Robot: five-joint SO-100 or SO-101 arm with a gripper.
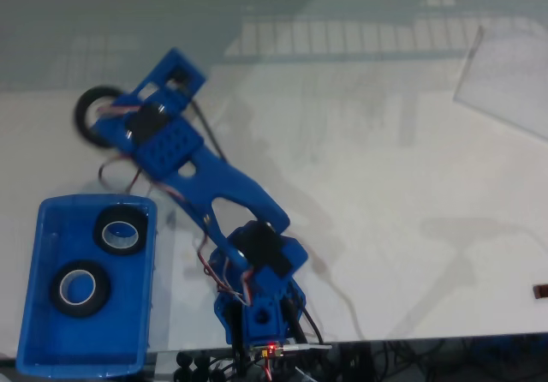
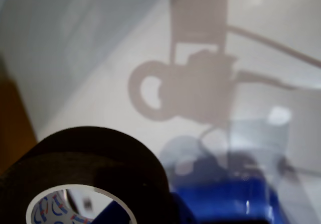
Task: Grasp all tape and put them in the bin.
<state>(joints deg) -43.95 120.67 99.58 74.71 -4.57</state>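
In the fixed view, the blue bin (image 1: pixel 38 313) sits at the far left edge of the white table (image 1: pixel 385 211), close beside the arm's base, likely so that each roll needs only a short swing to reach it. Two tape rolls already lie flat inside: one (image 1: pixel 121 230) near the upper right corner of the bin, the other (image 1: pixel 79 289) lower and nearer the middle, apart from each other and with their pale cores facing up.

Just above the bin, the arm (image 1: pixel 214 185) stretches up and to the left from its base at the bottom of that view. At its end, the hand (image 1: pixel 110 118) holds a third tape roll (image 1: pixel 92 115), whose black ring juts out to the left of the blue fingers. The roll looks roughly flat rather than tilted on edge, which fits a grip across the ring's wall. It seems to be off the table, though I cannot be sure of that from above.

In the wrist view the same roll (image 2: pixel 90 169) fills the lower left, very close to the lens, with its printed white core showing at the bottom and part of a blue finger (image 2: pixel 220 204) beside it. The shadow on the table (image 2: pixel 100 58) shows a ring hanging from a blocky shape, which suggests the roll is lifted clear. By my judgement, what remains is carrying this roll down over the bin and releasing it.
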